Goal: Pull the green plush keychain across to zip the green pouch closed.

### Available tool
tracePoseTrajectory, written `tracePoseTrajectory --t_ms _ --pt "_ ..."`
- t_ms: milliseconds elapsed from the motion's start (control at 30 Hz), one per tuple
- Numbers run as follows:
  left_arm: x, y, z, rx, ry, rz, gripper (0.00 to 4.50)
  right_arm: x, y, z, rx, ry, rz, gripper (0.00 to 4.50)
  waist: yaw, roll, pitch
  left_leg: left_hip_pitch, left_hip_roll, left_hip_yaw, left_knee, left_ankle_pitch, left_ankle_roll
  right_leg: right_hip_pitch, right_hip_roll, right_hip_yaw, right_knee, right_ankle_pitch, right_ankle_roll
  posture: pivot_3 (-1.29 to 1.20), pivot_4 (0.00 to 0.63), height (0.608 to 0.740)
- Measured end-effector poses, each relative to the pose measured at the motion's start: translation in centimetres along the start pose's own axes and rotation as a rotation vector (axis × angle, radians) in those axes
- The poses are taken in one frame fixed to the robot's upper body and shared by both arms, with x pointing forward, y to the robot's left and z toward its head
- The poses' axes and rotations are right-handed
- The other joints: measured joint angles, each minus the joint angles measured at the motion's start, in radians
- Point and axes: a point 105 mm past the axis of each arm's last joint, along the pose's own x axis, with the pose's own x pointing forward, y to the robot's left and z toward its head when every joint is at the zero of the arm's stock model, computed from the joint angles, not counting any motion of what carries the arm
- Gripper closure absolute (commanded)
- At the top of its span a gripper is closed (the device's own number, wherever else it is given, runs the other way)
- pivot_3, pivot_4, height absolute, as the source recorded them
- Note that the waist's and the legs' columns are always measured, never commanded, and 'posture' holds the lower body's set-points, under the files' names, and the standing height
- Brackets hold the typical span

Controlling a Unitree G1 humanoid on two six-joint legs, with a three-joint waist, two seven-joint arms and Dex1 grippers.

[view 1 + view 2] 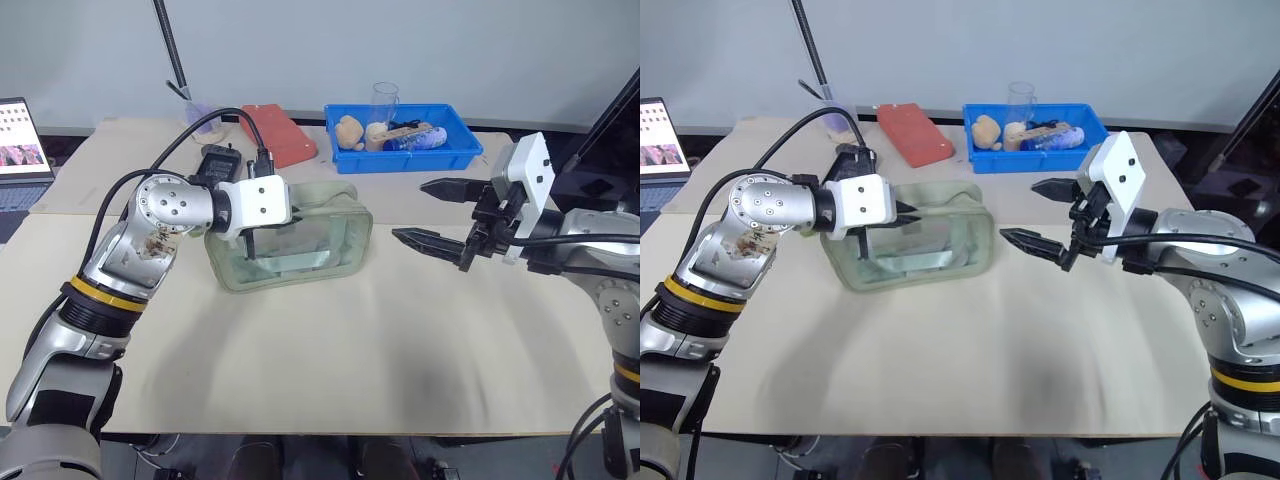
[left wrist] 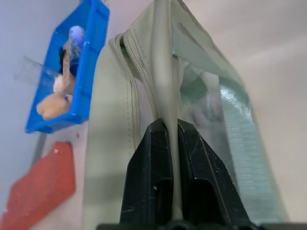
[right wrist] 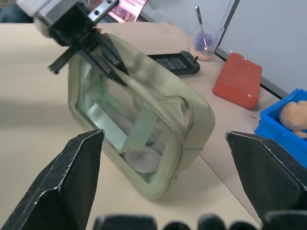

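Pale sage-green fabric pouch point(image 1: 290, 245) with clear window sides sits mid-bench, its left top rim pinched in the closed left pincer point(image 2: 168, 143). Right pincer point(image 1: 432, 212), spread wide and empty, hovers right; I'd have it find the plush keychain while left braces firmly.

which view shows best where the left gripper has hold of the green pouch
The left wrist view: the left gripper is shut on the green pouch top edge beside the zipper. The right wrist view shows the pinch from the far end; the eye views show it from above.
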Motion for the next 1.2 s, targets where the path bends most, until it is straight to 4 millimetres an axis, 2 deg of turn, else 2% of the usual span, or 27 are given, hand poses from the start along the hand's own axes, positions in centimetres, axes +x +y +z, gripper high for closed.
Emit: tracePoseTrajectory --t_ms 167,300,400,533,600,633,800,867,900,967,1033,1200 --pt "-0.1 0.2 0.4 0.091 -0.081 -0.091 4.45 -0.2 0.5 1.2 -0.011 -0.011 0.063 0.00 0.001 0.000 0.000 -0.001 0.000 0.000 0.000 0.000 0.000 0.000 0.000 0.000 -0.001 0.000 0.000 0.00 0.150 0.740" --pt "0.7 -0.3 1.4 0.103 -0.157 -0.130 4.45 -0.1 1.3 1.3 -0.001 -0.012 0.102 0.00 0.003 0.000 0.000 -0.003 0.000 -0.001 0.001 0.000 0.000 -0.001 0.000 0.000 -0.001 0.002 0.004 0.00 0.150 0.740" --pt "1.2 -0.4 2.0 0.095 -0.193 -0.128 4.45 -0.1 1.9 0.6 0.017 0.000 0.115 0.00 0.002 0.000 0.000 -0.003 0.000 -0.001 0.002 0.000 0.000 -0.001 0.000 0.000 -0.001 0.003 0.006 0.00 0.150 0.740" --pt "1.4 -0.7 2.1 0.088 -0.201 -0.128 4.45 -0.1 1.8 0.5 0.024 0.001 0.109 0.00 -0.003 0.000 0.000 -0.003 0.000 -0.001 0.002 0.000 0.000 -0.001 0.000 0.000 0.000 0.003 0.006 0.00 0.150 0.740" --pt "1.5 -1.1 2.1 0.084 -0.203 -0.135 3.70 -0.1 1.8 0.5 0.024 0.002 0.108 0.00 -0.004 0.000 0.000 -0.003 0.000 -0.001 0.002 0.000 0.001 -0.001 0.001 0.000 0.000 0.003 0.006 0.00 0.150 0.740" --pt "1.5 -1.2 2.2 0.084 -0.204 -0.135 3.49 -0.1 1.9 0.4 0.024 0.005 0.110 0.00 -0.003 0.000 0.000 -0.003 0.000 -0.002 0.001 0.000 0.001 -0.001 0.001 0.000 0.000 0.003 0.006 0.00 0.150 0.740" --pt "1.0 -0.7 2.7 0.070 -0.209 -0.112 1.16 0.0 1.9 -0.9 0.012 0.056 0.115 0.00 -0.002 0.000 0.000 -0.003 0.000 -0.001 0.002 0.000 0.001 0.000 0.000 0.000 0.000 0.003 0.006 0.00 0.150 0.740" --pt "0.3 -0.3 3.7 0.009 -0.266 -0.102 0.21 0.3 1.8 -1.5 -0.019 0.077 0.110 0.00 -0.002 0.000 0.000 -0.003 0.000 -0.002 0.002 0.000 0.001 -0.001 0.001 0.000 0.000 0.003 0.006 0.00 0.150 0.740" --pt "-0.1 -0.2 4.4 -0.008 -0.298 -0.104 0.04 0.4 1.8 -1.9 -0.026 0.090 0.106 0.00 -0.003 0.000 0.000 -0.003 0.000 -0.002 0.002 0.000 0.001 0.000 0.001 0.000 0.000 0.003 0.006 0.00 0.150 0.740" --pt "-1.1 -0.4 6.4 -0.077 -0.395 -0.132 0.04 0.8 1.6 -3.0 -0.048 0.117 0.092 0.00 -0.003 0.000 0.000 -0.003 0.000 -0.002 0.002 0.000 0.001 0.000 0.001 0.000 0.000 0.003 0.007 0.00 0.150 0.740" --pt "-1.9 -1.0 7.7 -0.122 -0.441 -0.190 0.00 1.3 1.8 -4.1 -0.052 0.134 0.097 0.56 -0.003 0.000 0.000 -0.003 0.000 -0.002 0.002 0.000 0.001 -0.001 0.001 0.000 0.001 0.003 0.007 0.00 0.150 0.740" --pt "-2.7 -2.8 8.3 -0.186 -0.443 -0.280 0.00 1.9 1.5 -5.4 -0.089 0.152 0.084 2.24 -0.003 0.000 0.000 -0.001 0.000 -0.002 0.002 0.000 0.001 0.000 0.001 0.000 0.002 0.002 0.008 0.00 0.150 0.740"
